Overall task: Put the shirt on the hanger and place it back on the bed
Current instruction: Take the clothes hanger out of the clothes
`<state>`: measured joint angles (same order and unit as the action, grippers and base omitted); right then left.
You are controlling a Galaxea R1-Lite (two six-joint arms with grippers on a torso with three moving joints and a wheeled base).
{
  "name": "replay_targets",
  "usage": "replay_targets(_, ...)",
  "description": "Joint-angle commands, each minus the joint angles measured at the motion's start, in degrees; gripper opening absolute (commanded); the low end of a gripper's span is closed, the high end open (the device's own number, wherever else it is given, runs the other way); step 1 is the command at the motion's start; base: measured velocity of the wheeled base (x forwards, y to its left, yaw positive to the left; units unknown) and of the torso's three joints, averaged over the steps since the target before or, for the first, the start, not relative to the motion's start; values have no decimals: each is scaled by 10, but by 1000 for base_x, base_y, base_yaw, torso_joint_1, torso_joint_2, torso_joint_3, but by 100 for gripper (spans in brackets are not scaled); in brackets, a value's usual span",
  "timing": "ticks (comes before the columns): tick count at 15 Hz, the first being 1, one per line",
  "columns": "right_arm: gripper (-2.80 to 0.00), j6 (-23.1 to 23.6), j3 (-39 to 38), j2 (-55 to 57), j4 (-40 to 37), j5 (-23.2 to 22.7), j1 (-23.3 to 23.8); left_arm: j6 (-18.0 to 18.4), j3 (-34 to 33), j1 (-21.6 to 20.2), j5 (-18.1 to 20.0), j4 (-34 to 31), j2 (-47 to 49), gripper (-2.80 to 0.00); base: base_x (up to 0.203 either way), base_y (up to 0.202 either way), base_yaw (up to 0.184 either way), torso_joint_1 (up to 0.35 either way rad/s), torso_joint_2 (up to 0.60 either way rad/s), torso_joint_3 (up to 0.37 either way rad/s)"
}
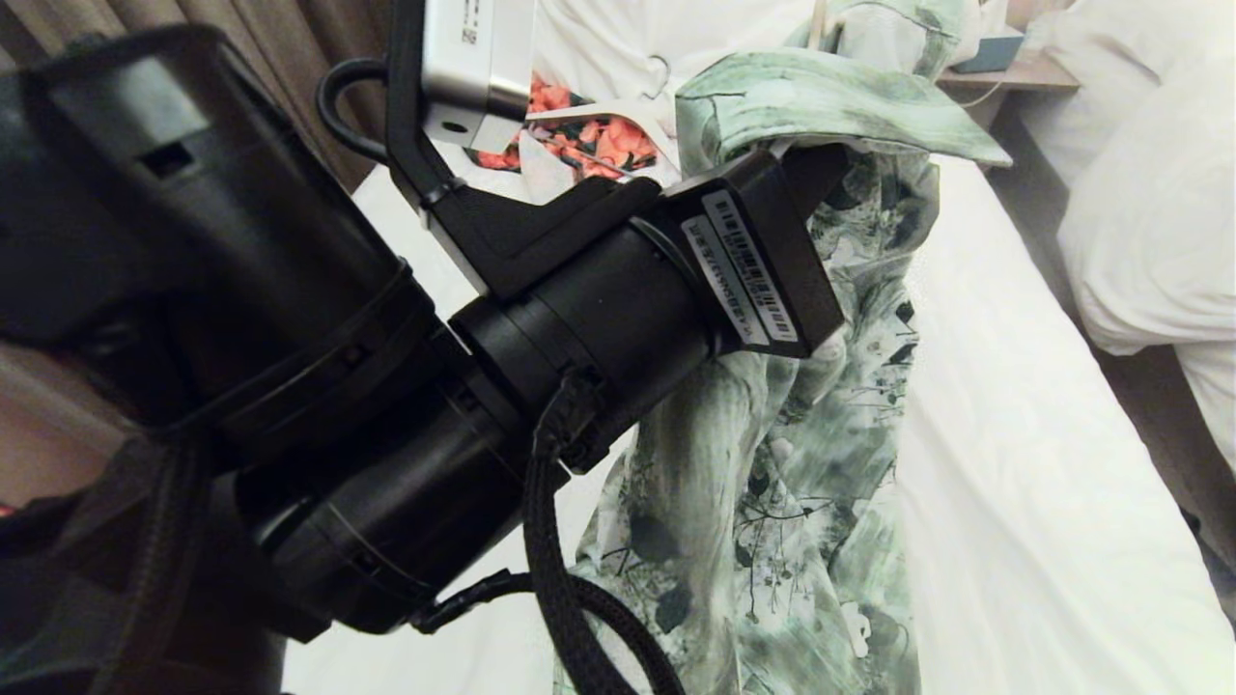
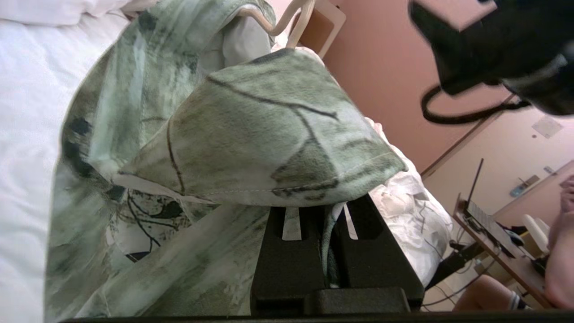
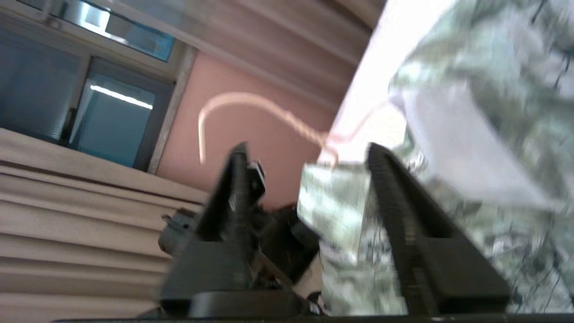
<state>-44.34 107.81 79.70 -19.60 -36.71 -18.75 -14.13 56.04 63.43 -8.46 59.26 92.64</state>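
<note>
The green and white printed shirt [image 1: 772, 502] hangs from its collar [image 1: 821, 97] down over the bed [image 1: 1024, 483]. My left gripper [image 1: 821, 169] reaches up under the collar and is shut on a fold of the shirt [image 2: 251, 134]. In the left wrist view the left gripper [image 2: 326, 215] has cloth pinched between its fingers, and the collar flap hides the tips. The cream hanger [image 2: 299, 22] pokes out of the neck. In the right wrist view the hanger's hook [image 3: 251, 101] curves out. My right gripper [image 3: 305, 152] stands open, with a strip of shirt [image 3: 341, 211] lying against one finger.
An orange-red floral garment [image 1: 599, 135] on a white hanger lies further up the bed. A bedside table [image 1: 1024, 72] and the neighbouring bed [image 1: 1149, 241] stand to the right. The left arm [image 1: 290, 367] fills the left of the head view. A person [image 2: 560, 251] sits by a desk.
</note>
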Motion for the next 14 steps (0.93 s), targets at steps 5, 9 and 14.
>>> replay_targets(5,-280,46,63,86,-46,-2,-38,-3,3,2,-1,3,-1,-280,0,0,0,0,0,0)
replay_targets(9,0,87,62,89,-50,-2,-60,-2,5,2,-1,3,-1,-280,0,0,0,0,0,0)
replay_targets(14,0,199,55,92,-47,-4,-85,-2,6,2,-2,2,8,-280,0,0,0,0,0,0)
